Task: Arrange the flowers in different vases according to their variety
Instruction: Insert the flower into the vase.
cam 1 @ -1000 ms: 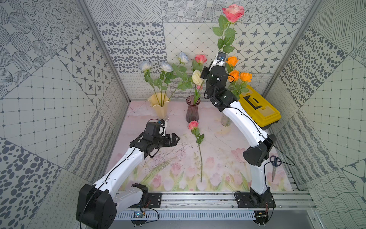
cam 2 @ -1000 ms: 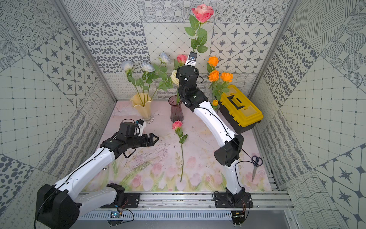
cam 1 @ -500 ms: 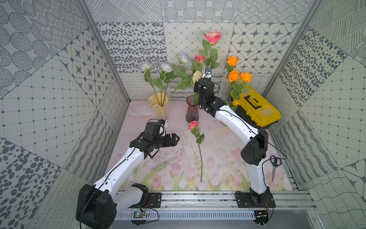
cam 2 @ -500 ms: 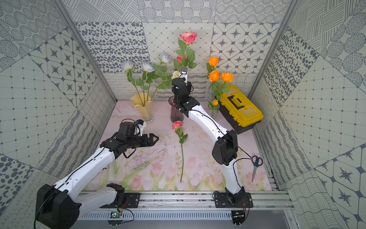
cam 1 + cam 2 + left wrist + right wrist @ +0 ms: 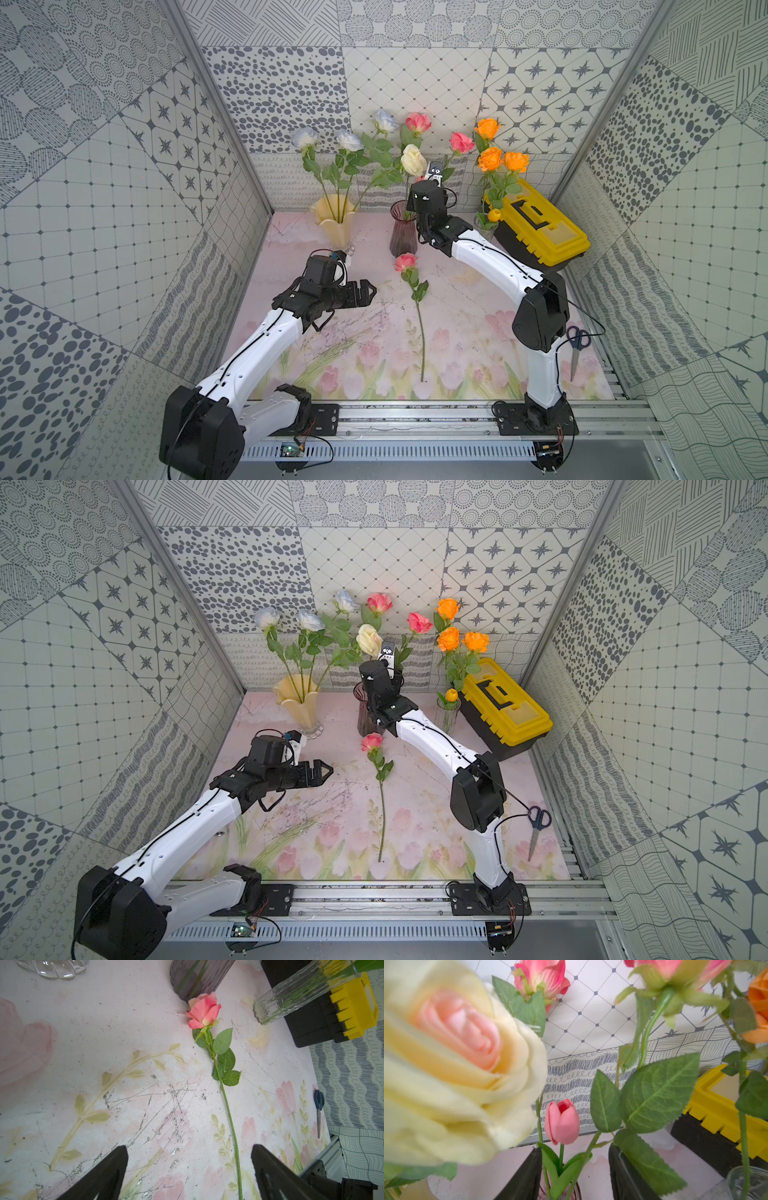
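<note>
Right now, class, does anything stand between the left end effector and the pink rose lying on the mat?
Nothing visible does. The left end effector is open, and only bare mat lies between it and the pink rose. The purple vase stands beyond the rose's head, not in the path.

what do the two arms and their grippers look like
The left arm and right arm have glossy white link shells between bulky black joint housings. Thin black cables run along the outside. Each stands on a black base bolted to a silver rail. The left gripper and right gripper have black, wedge-shaped fingers.
</note>
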